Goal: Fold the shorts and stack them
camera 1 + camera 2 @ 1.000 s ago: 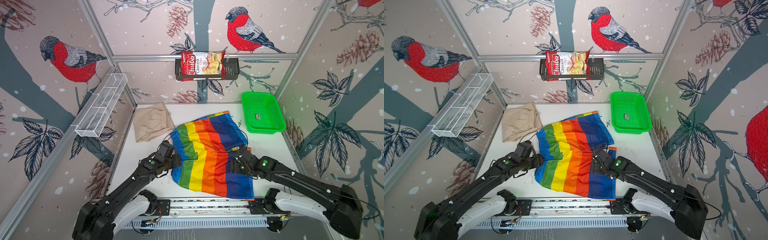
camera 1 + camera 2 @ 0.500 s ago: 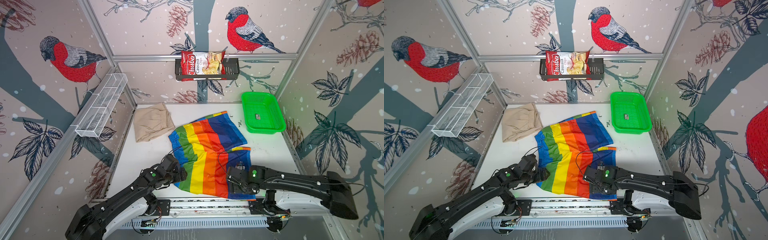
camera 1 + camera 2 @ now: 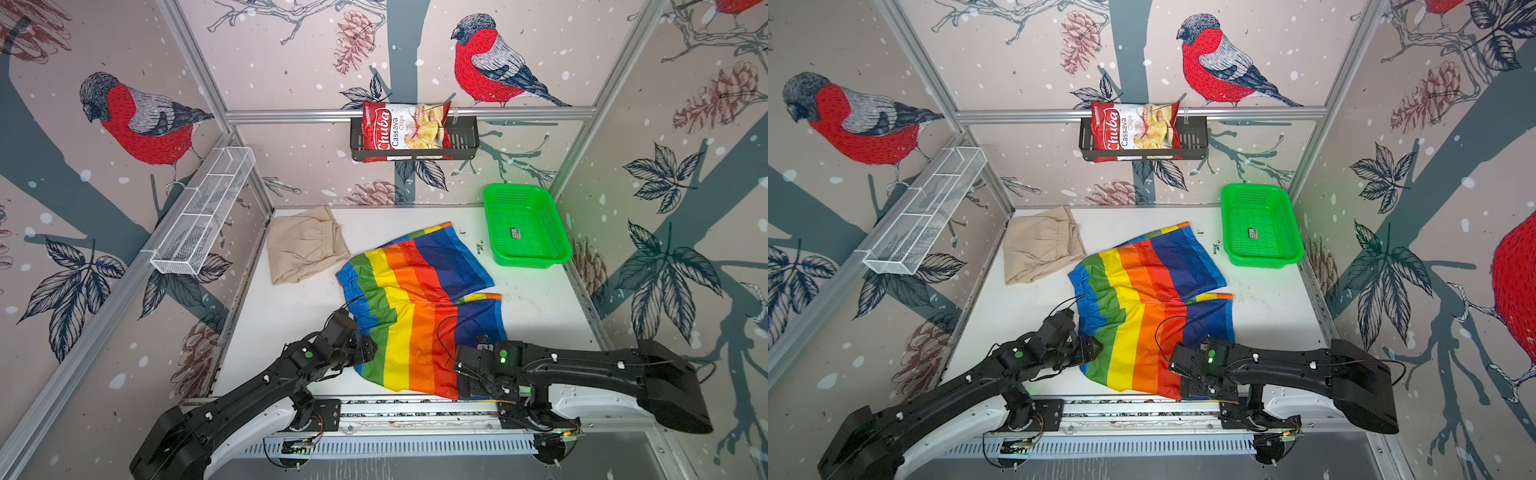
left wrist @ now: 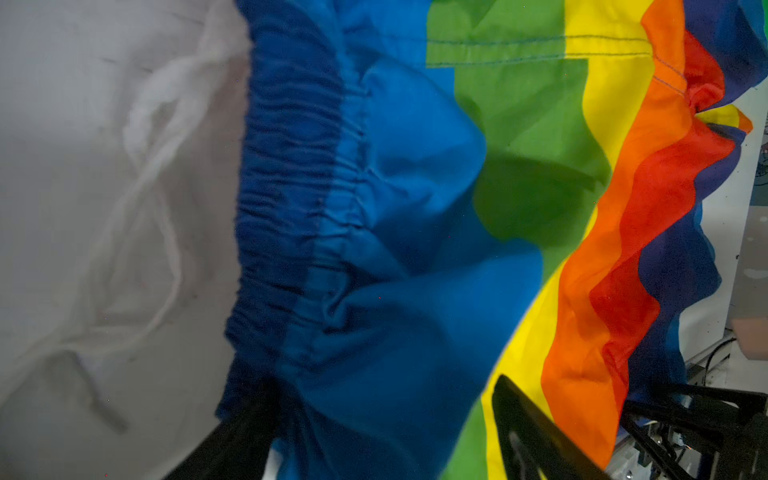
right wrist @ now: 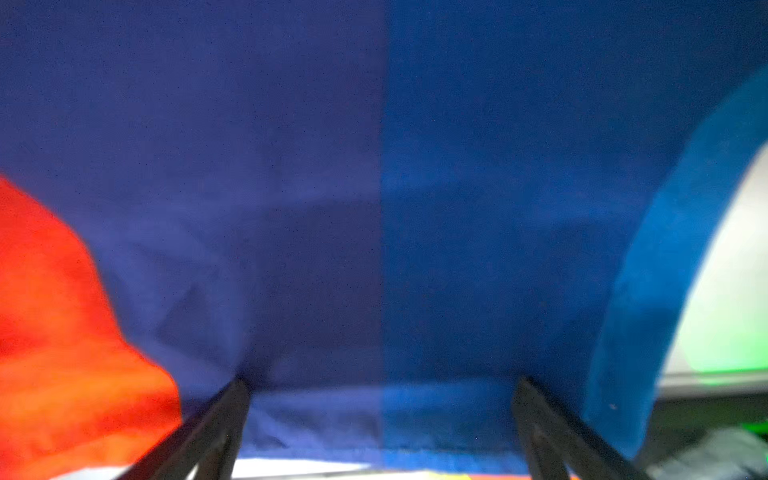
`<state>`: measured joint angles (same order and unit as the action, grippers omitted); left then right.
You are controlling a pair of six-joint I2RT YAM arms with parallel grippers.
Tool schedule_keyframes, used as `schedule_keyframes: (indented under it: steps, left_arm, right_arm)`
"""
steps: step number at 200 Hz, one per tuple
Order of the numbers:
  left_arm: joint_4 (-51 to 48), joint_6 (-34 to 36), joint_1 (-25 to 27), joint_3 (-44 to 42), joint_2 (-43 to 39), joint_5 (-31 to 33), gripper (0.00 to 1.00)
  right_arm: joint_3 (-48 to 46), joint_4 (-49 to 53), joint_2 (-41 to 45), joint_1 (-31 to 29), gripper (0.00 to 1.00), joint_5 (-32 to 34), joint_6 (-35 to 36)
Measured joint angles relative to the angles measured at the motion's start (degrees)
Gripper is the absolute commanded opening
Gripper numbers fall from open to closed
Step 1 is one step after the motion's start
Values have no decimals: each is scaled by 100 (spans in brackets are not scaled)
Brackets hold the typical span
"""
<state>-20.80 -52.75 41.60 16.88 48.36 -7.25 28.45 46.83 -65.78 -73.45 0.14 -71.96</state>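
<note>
Now both arms stretch low toward the middle; left gripper [image 4: 378, 395] and right gripper [image 5: 380, 386] gape wide, fingers touching the shiny rainbow colour-blocked cloth shorts [image 3: 411, 316], clamping nothing.

— How is the scene lit?
— Brightly and evenly from above; only soft shadows are cast on the table [image 3: 291, 307]. Wide-angle stretch is seen toward the corners.
— And the wrist views?
— The shorts [image 5: 374, 208] are blurred at close range in the right one only.

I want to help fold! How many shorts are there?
2. The beige shorts lie bunched at the back left; the rainbow shorts lie spread across the middle, reaching the front edge. None looks hidden.
</note>
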Motion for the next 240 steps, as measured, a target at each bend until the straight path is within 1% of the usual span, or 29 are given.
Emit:
schedule_keyframes:
  steps: [23, 44, 54, 65, 84, 101, 118, 144, 161, 172, 189, 203, 225, 240]
  left_arm:
    - [188, -42, 0, -9, 205, 74, 52]
    - [407, -127, -4, 0, 409, 133, 51]
    - [490, -140, -61, 55, 494, 140, 55]
    - [490, -136, -138, 146, 590, 136, 62]
    - [378, -79, -426, 363, 776, 212, 70]
    - [367, 76, -763, 531, 1005, 267, 73]
    - [334, 225, -990, 776, 1346, 345, 73]
    - [42, 431, -1110, 1204, 1860, 588, 73]
    - [-188, 535, -1123, 1423, 2035, 680, 73]
    - [-319, 612, -1132, 1510, 2044, 737, 75]
    - [-531, 625, -1132, 1554, 1915, 782, 80]
    - [-734, 623, -1132, 1556, 1692, 815, 84]
    - [-922, 621, -1132, 1513, 1274, 822, 86]
    - [-962, 608, -1132, 1351, 1005, 678, 86]
  right_arm:
    - [-31, -26, -7, 105, 97, -15, 20]
    - [-33, -33, -9, 461, 96, -122, 109]
    - [-33, -33, -9, 743, 96, -262, 192]
    - [-28, -28, -9, 1106, 96, -463, 341]
    - [11, 4, -33, 1720, 96, -824, 669]
    - [138, -98, -81, 2214, 95, -621, 1163]
    - [295, -452, -103, 2470, 95, -262, 1681]
    - [723, -684, 70, 2640, 95, 245, 2260]
    - [868, -645, 249, 2686, 95, 439, 2409]
    - [868, -577, 378, 2693, 95, 494, 2409]
    - [719, -411, 581, 2693, 96, 529, 2389]
    - [533, -190, 756, 2693, 97, 527, 2232]
    - [337, 192, 1097, 2675, 99, 442, 2000]
    - [330, 348, 1252, 2568, 100, 367, 1790]
